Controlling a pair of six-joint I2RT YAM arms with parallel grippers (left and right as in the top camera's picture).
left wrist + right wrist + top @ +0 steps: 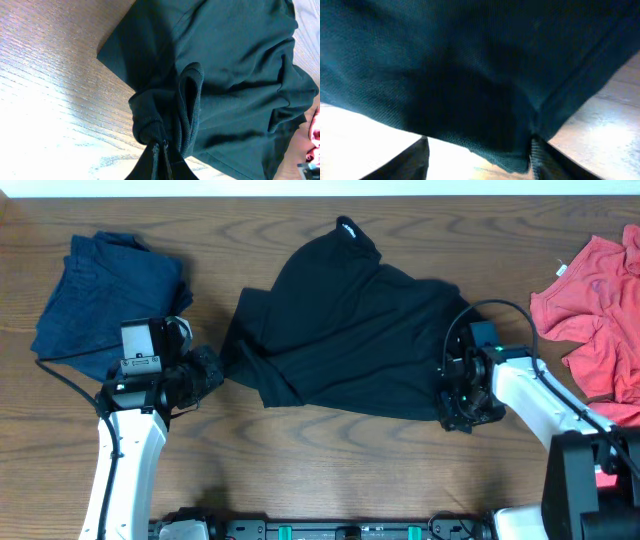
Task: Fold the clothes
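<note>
Overhead, we see the black shirt (350,330) lying crumpled across the middle of the wooden table (330,470), with a navy-blue garment (100,295) at the far left and a coral-red garment (600,310) at the far right, both apart from it. The left gripper (212,370) sits at the shirt's left edge and the right gripper (455,405) at its lower right corner. Left wrist view: we find the left gripper (161,149) clenched on a bunched, ribbed fold of the shirt (235,60), the rest of the cloth spreading away over the table (50,100). Right wrist view: the right gripper (479,150) stands released, its fingers (415,160) spread wide, and the shirt (470,60) drapes across the gap with its hem just at the fingertips; whether the cloth touches them we cannot tell.
</note>
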